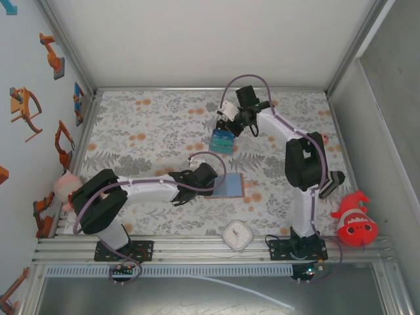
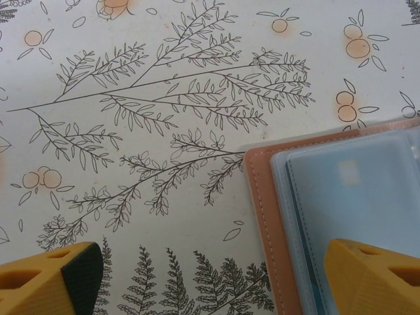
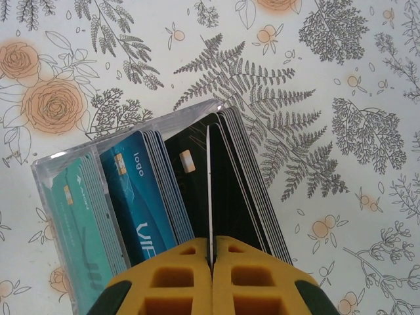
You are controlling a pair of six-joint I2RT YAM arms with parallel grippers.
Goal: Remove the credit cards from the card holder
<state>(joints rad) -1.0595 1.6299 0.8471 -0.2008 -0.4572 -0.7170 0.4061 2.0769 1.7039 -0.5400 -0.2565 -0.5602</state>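
Observation:
The card holder (image 1: pixel 231 186) lies open on the floral table, pale blue-grey inside up, with its terracotta border (image 2: pixel 262 216) showing. My left gripper (image 1: pixel 209 181) is open at its left edge, one yellow finger (image 2: pixel 374 275) over the wallet's inside (image 2: pixel 354 190), the other finger (image 2: pixel 52 279) over bare cloth. At the back, my right gripper (image 3: pixel 212 246) is shut on a thin card (image 3: pixel 209 184) seen edge-on. It stands among the black cards (image 3: pixel 246 190) in a clear box (image 1: pixel 222 140), beside blue cards (image 3: pixel 141 197) and teal cards (image 3: pixel 79 216).
A white square rounded object (image 1: pixel 236 235) sits near the front rail between the arm bases. A red plush fish (image 1: pixel 353 222) lies on the table's front right corner, a pink plush (image 1: pixel 65 186) at the left wall. Walls close in the table's back and sides.

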